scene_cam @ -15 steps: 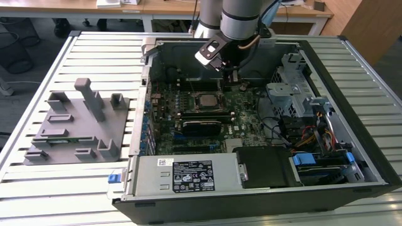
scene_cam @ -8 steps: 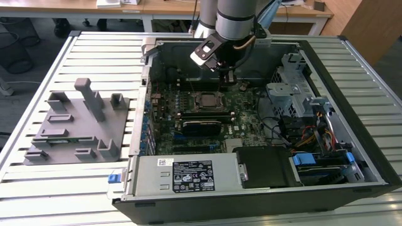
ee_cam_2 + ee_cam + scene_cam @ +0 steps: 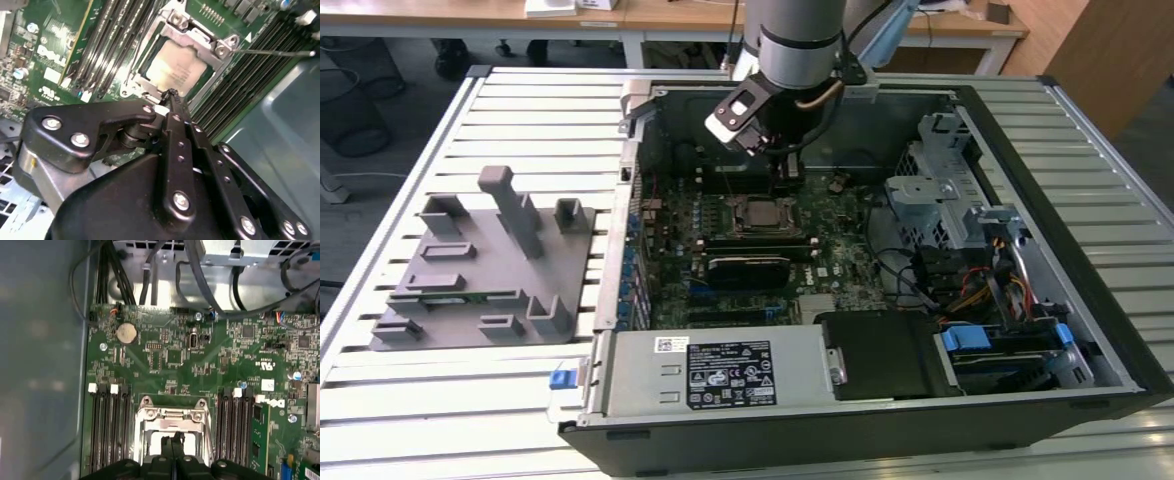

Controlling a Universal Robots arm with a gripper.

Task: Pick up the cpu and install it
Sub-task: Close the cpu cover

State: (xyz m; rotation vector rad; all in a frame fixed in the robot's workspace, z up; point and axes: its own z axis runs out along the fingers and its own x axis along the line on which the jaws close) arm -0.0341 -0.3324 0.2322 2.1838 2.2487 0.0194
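The gripper (image 3: 172, 97) is pinched fully closed, tips together, and it's got nothing in it. The cpu (image 3: 174, 69) is right under those tips, lying flat inside the metal socket frame (image 3: 197, 36) on the green board (image 3: 170, 360). Can't tell if the tips actually touch its lid. There's a bank of black memory slots (image 3: 107, 430) on either side of the tips, two banks total. A bit further out there's one coin battery (image 3: 126, 333), then a bunch of black cables (image 3: 120, 275). It's all inside one open computer case (image 3: 854, 430). Well off from the gripper, outside the case, sits one grey fixture plate (image 3: 454, 295). Everything's on a slatted metal table (image 3: 520, 110), with wooden desks (image 3: 454, 12) behind.
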